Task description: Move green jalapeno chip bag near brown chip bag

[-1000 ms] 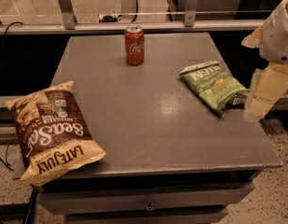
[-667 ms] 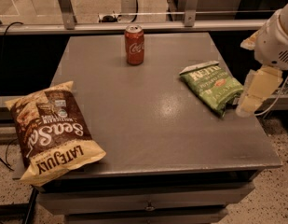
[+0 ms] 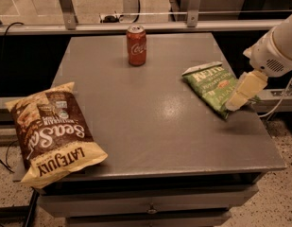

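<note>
The green jalapeno chip bag (image 3: 212, 86) lies flat at the right side of the grey table (image 3: 150, 122), white top band toward the back. The gripper (image 3: 239, 98) hangs from the white arm at the right edge, its cream fingers (image 3: 244, 89) over the bag's right front end. The brown chip bag (image 3: 50, 131) lies far off at the table's front left corner, its tan-yellow end overhanging the edge.
A red Coca-Cola can (image 3: 136, 45) stands upright at the back middle of the table. A metal rail (image 3: 136, 27) runs behind the table. A drawer front (image 3: 150, 205) sits below the table's front edge.
The gripper has moved left and down, from beside the green bag's right end to over it. The bags and the can have not moved.
</note>
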`<move>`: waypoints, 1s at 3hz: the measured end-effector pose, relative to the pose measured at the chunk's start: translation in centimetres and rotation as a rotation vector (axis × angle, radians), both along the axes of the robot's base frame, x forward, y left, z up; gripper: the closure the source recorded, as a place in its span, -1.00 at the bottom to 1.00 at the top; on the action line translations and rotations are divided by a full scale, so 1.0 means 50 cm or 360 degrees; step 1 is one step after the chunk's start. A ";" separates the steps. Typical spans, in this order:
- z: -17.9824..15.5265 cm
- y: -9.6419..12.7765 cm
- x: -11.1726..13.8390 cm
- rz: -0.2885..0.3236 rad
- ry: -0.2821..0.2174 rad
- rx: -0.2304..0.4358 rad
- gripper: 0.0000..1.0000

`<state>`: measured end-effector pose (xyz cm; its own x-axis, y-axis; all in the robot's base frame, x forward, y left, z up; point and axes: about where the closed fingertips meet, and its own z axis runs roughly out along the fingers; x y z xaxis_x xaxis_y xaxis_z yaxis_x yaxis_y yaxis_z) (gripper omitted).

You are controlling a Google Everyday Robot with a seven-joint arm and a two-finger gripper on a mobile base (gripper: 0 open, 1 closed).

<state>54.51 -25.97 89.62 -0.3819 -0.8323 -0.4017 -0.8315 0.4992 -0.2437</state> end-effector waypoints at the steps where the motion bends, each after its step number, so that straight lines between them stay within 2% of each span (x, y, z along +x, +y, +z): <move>1: -0.036 -0.007 0.030 -0.0101 0.0030 0.0126 -1.00; 2: -0.074 -0.006 0.045 -0.0183 0.0092 0.0220 -1.00; 3: -0.096 -0.021 0.050 -0.0240 0.0097 0.0288 -0.67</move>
